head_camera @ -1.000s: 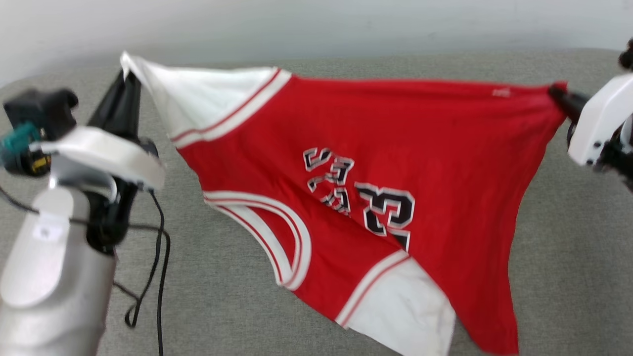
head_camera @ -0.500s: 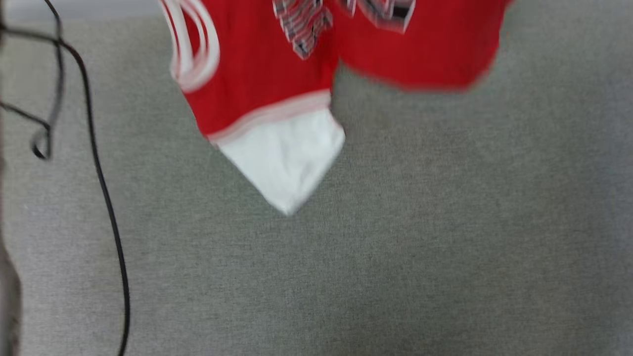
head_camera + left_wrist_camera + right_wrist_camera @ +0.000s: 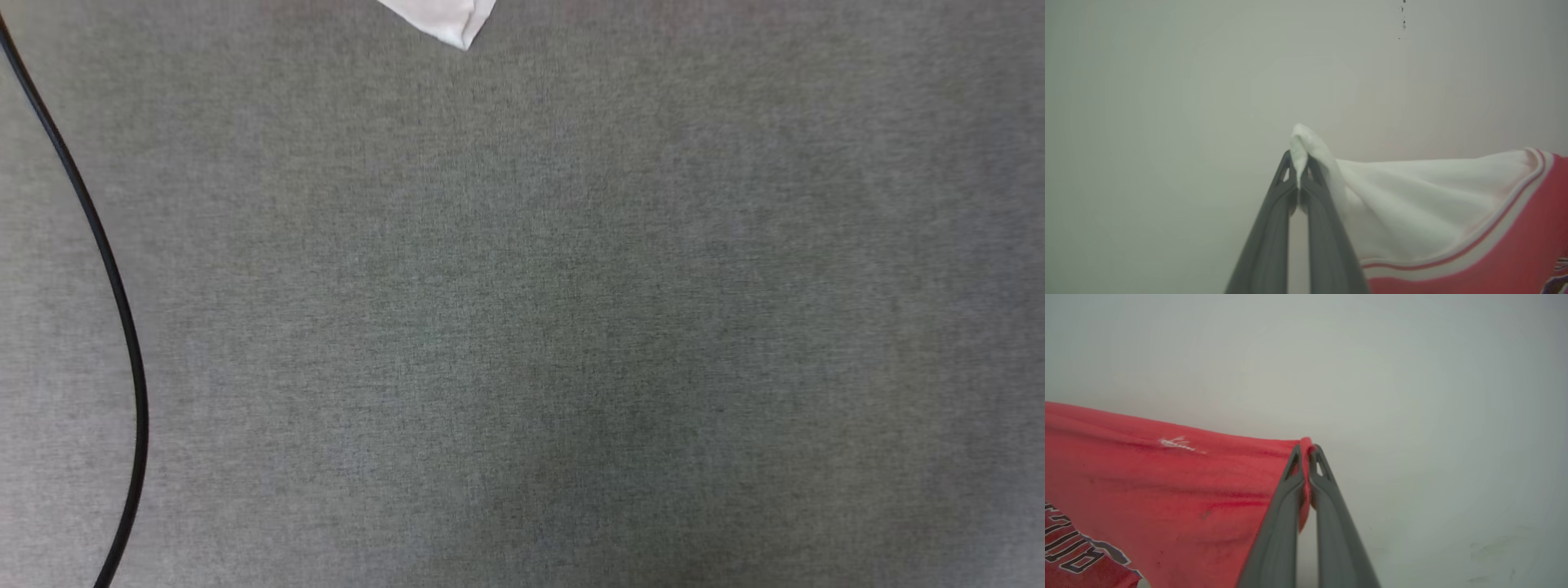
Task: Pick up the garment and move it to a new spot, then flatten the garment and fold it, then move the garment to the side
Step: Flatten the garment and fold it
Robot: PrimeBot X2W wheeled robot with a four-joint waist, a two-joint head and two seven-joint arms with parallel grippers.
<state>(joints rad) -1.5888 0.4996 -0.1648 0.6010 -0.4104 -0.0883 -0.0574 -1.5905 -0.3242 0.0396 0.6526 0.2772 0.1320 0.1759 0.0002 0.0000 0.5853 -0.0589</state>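
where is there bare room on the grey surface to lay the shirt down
Nearly all of the grey surface is bare: the wide stretch right of the black cable and below the white sleeve tip of the garment. A narrow strip left of the cable is bare too. Crowding is just along the cable.

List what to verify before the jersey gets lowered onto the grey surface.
1. Left gripper shut on the jersey's white sleeve: ok.
2. Right gripper shut on a red corner: ok.
3. Top edge stretched between both grippers, no deep sag: ok.
4. Grey fabric surface bare where the head view looks: ok.
5. Black cable apart from the hanging sleeve tip: ok.
6. Whether the hanging tip touches the surface: cannot tell.
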